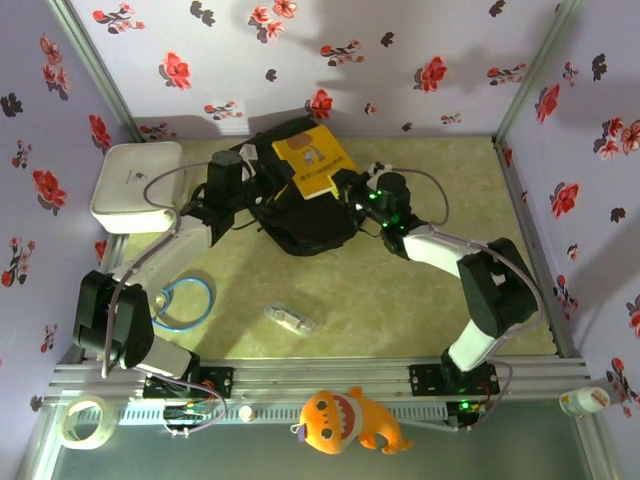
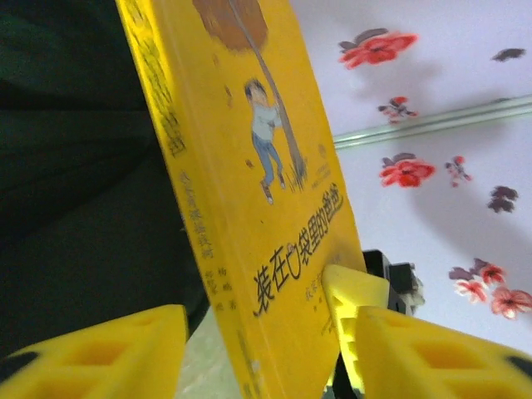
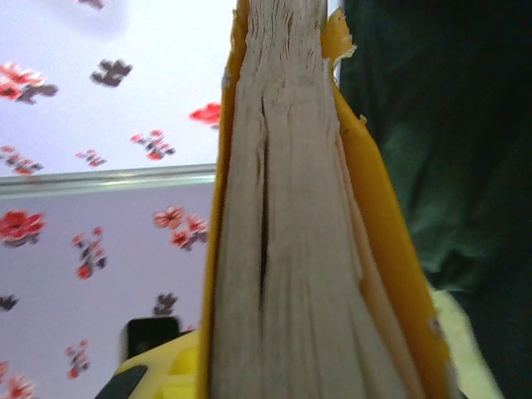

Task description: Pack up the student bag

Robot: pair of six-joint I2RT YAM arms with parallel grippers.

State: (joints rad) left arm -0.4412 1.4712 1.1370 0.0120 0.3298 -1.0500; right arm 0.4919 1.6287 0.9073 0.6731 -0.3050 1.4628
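The student bag (image 1: pixel 305 228) is a black soft backpack lying at the back middle of the table. A yellow book (image 1: pixel 313 162) stands tilted over its top end. My right gripper (image 1: pixel 352 192) is shut on the book from the right. In the right wrist view the book's page edge (image 3: pixel 287 249) runs up between my fingers (image 3: pixel 162 374). My left gripper (image 1: pixel 258 195) stands open around the book's spine side. In the left wrist view the book (image 2: pixel 249 208) sits between the left gripper's (image 2: pixel 270 332) yellow fingers with a gap on the left. The dark bag (image 2: pixel 75 208) lies behind.
A white hard case (image 1: pixel 138 185) rests at the back left. A blue cable loop (image 1: pixel 182 300) and a small clear item (image 1: pixel 290 320) lie on the near table. On the front ledge sit a tape roll (image 1: pixel 85 420), an orange plush (image 1: pixel 350 422) and a small cup (image 1: pixel 585 400).
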